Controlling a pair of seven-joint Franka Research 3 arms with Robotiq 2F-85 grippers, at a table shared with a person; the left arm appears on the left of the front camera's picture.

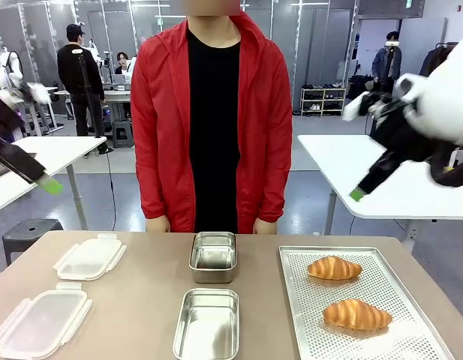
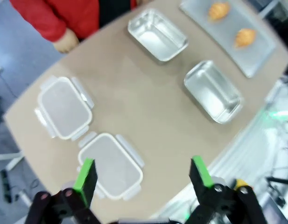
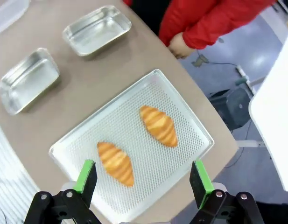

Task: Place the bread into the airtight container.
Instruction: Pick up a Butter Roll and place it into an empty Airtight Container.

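Two croissants lie on a perforated metal tray [image 1: 411,345] at the table's right: one farther [image 1: 334,268], one nearer [image 1: 356,314]. Two empty metal containers stand mid-table, one far [image 1: 213,256] and one near [image 1: 207,324]. Both arms hang high above the table. My left gripper [image 2: 143,172] is open over the near plastic lid [image 2: 111,165]; one of its fingertips [image 1: 49,185] shows at the front view's left edge. My right gripper [image 3: 141,175] is open above the tray [image 3: 111,126], with the two croissants [image 3: 158,125] [image 3: 115,162] below it. Nothing is between either pair of fingers.
Two white clip-on lids lie at the table's left, one far [image 1: 89,259] and one near [image 1: 42,322]. A person in a red jacket stands at the far edge, with both hands [image 1: 157,223] [image 1: 265,225] resting at it. White tables stand behind.
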